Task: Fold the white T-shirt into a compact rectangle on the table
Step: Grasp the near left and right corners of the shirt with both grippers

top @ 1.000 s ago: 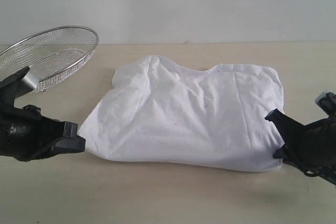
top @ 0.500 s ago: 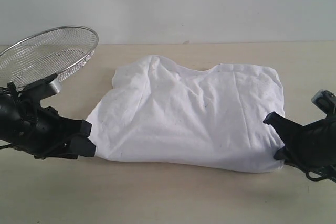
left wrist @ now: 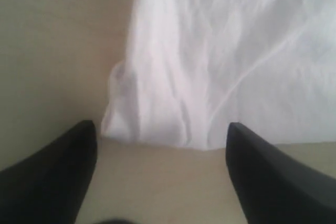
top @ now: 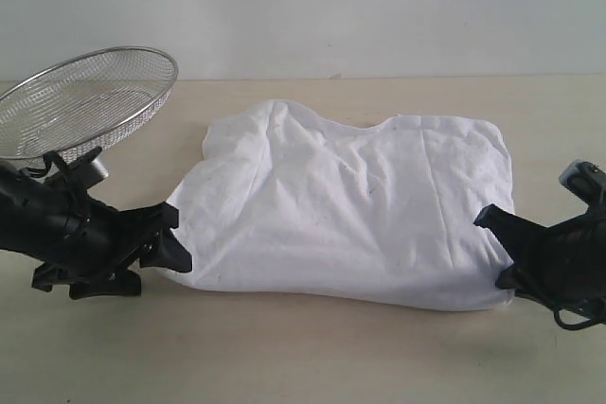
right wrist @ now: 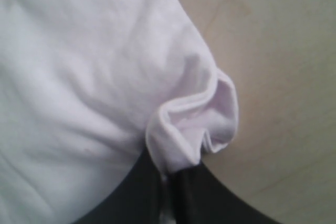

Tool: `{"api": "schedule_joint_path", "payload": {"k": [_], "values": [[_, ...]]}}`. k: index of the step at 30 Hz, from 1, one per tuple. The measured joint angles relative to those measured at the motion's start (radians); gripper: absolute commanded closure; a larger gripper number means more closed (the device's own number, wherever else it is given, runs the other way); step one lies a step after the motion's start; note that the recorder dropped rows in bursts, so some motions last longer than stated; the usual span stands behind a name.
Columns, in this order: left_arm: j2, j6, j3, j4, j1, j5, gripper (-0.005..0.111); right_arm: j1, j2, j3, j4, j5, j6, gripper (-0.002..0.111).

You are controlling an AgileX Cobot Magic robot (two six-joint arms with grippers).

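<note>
White T-shirt (top: 350,205): plain white cloth garment folded over into a rumpled, roughly rectangular heap; it lies on the middle of the counter; its near edge is thick and rounded
Counter (top: 284,357): broad, pale beige, matte tabletop; it reaches well past the shirt on every side
Left hand (top: 175,237): black two-fingered hand, low over the counter at the shirt's near left corner; its fingers (left wrist: 58,177) stand wide apart with nothing clamped; the left wrist view shows the cloth's corner just beyond the two tips
Right hand (top: 500,248): black hand at the shirt's near right corner; its fingers are together, pinching a small bunched fold of the shirt's edge
Basket (top: 90,101): round silver wire-mesh metal bowl; it sits tilted at the far left of the counter, behind the left arm and apart from the shirt
</note>
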Motion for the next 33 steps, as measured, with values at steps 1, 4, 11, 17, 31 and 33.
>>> {"api": "schedule_joint_path", "payload": {"k": [1, 4, 11, 17, 31, 33], "values": [[0.014, 0.004, -0.021, -0.007, 0.0, 0.0, 0.041, 0.0, 0.0, 0.0, 0.0, 0.0, 0.0, 0.108], [0.04, 0.008, -0.063, -0.021, 0.0, 0.0, 0.054, 0.0, 0.0, 0.0, 0.0, 0.0, 0.0, 0.108], [0.077, 0.02, -0.087, -0.021, 0.0, -0.004, 0.102, 0.0, 0.0, 0.0, 0.0, 0.0, 0.0, 0.108], [0.072, 0.026, -0.08, -0.007, 0.0, 0.006, 0.102, 0.0, -0.002, 0.0, 0.0, 0.0, -0.012, 0.108], [-0.066, 0.031, 0.053, 0.01, 0.0, 0.024, 0.102, 0.0, -0.123, 0.106, -0.004, -0.001, -0.001, 0.108], [-0.069, 0.031, 0.059, 0.01, 0.0, 0.041, 0.102, 0.0, -0.138, 0.131, -0.004, 0.003, -0.001, 0.108]]}}
